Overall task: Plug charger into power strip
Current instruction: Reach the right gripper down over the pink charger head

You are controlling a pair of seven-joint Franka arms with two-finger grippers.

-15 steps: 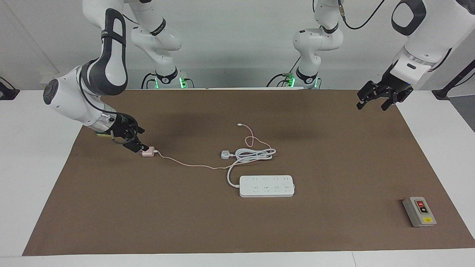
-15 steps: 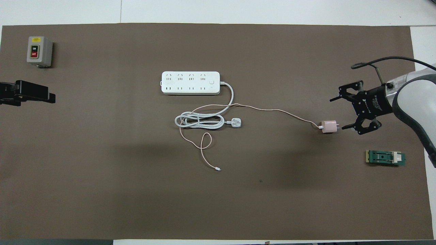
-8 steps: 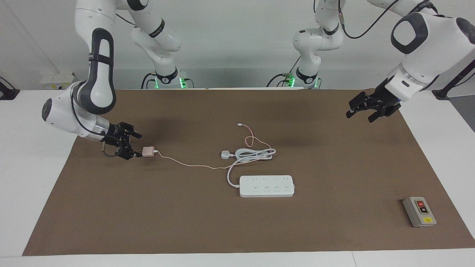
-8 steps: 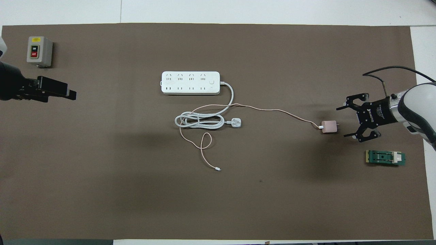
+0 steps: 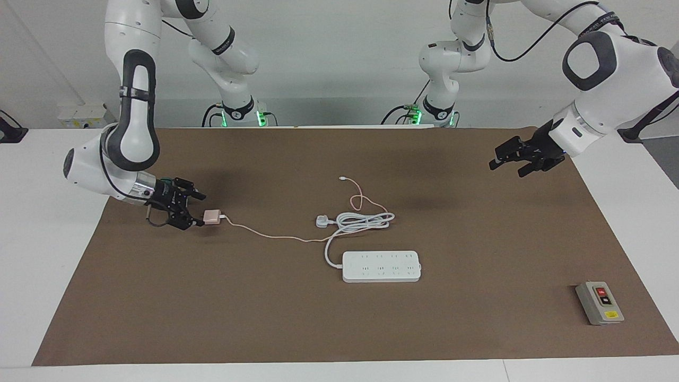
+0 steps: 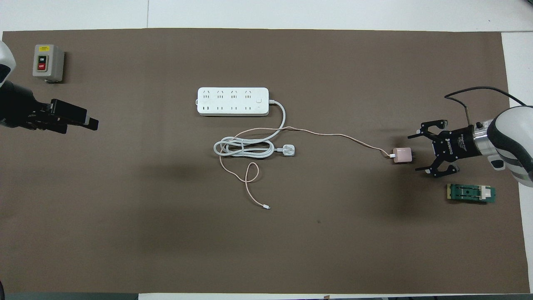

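The pale-pink charger (image 5: 212, 216) (image 6: 402, 155) lies on the brown mat toward the right arm's end, prongs pointing at my right gripper. Its thin pink cable (image 5: 265, 233) (image 6: 333, 135) runs past the coiled cord to a loose end (image 6: 267, 206). My right gripper (image 5: 199, 211) (image 6: 413, 153) is open, low at the mat, fingers spread just beside the charger's prong end, not closed on it. The white power strip (image 5: 382, 266) (image 6: 233, 101) lies flat mid-table, sockets up. My left gripper (image 5: 506, 168) (image 6: 93, 123) is open and empty, up in the air over the mat's left-arm end.
The strip's white coiled cord (image 5: 366, 220) (image 6: 243, 148) and three-pin plug (image 5: 322, 220) (image 6: 288, 150) lie nearer the robots than the strip. A grey button box (image 5: 599, 302) (image 6: 48, 62) sits at the left arm's end. A small green part (image 6: 471, 193) lies beside the right gripper.
My right gripper has turned, dropped to the mat and lined up its open fingers with the charger's prong end. My left gripper has moved in over the mat. The charger has not moved.
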